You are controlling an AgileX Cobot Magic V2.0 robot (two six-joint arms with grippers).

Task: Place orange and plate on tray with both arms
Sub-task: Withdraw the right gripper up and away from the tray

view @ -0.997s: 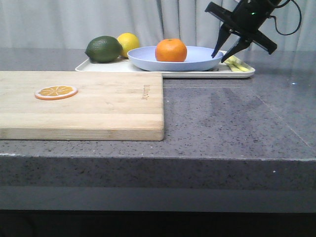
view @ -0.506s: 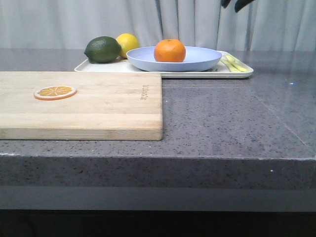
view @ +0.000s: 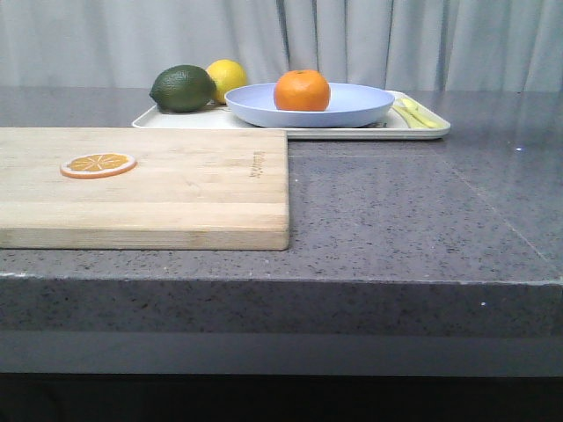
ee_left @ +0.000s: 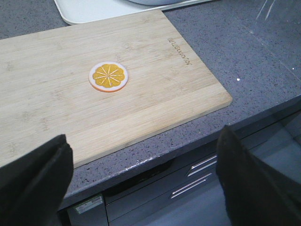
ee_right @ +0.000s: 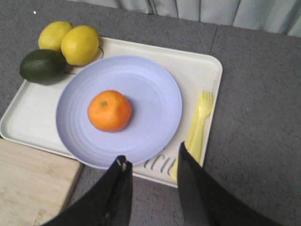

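The round bright orange [ee_right: 109,110] sits slightly toward nine o'clock on the wide lavender-blue plate [ee_right: 155,101], itself on the white rectangular tray [ee_right: 200,70]. Both grippers [ee_right: 151,181] [ee_left: 141,181] hang open and empty. Job looks done!

One orange [ee_right: 109,110], one plate [ee_right: 155,99], one tray [ee_right: 197,68], two lemons [ee_right: 80,44], one avocado [ee_right: 43,65], seemingly one fork [ee_right: 201,117], one board [view: 176,189], one slice [view: 98,164].
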